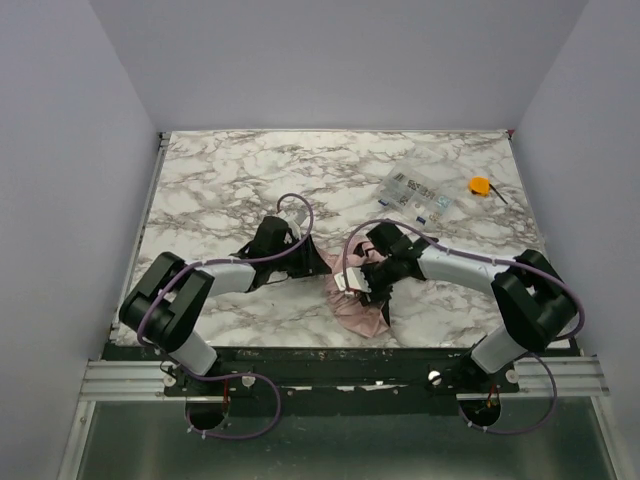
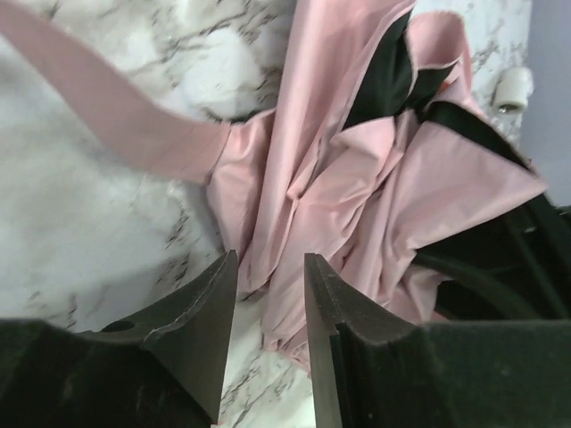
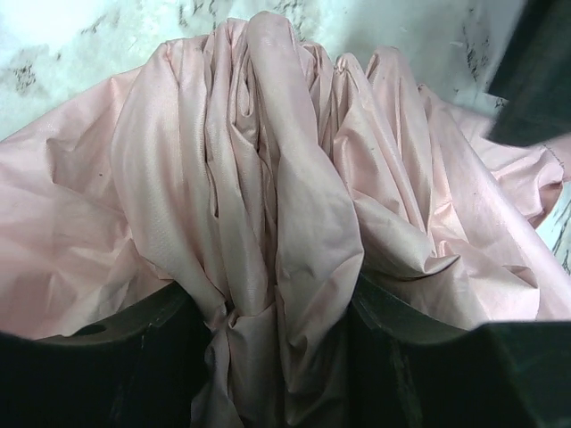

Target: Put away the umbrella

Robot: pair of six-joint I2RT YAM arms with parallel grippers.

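The pale pink umbrella (image 1: 357,300) lies crumpled on the marble table (image 1: 230,180) near the front edge, between my two grippers. My right gripper (image 1: 368,279) is shut on a thick bunch of its fabric; in the right wrist view the folds (image 3: 268,178) fill the gap between the jaws of the gripper (image 3: 272,312). My left gripper (image 1: 312,264) is at the umbrella's left edge. In the left wrist view it (image 2: 268,267) is open with a narrow gap, the fabric (image 2: 357,178) just beyond its tips. The pink strap (image 2: 107,116) trails left over the marble.
A clear labelled plastic packet (image 1: 415,192) lies at the back right of the table, with a small orange object (image 1: 480,186) to its right. The table's front edge (image 1: 330,348) is close in front of the umbrella. Grey walls enclose three sides.
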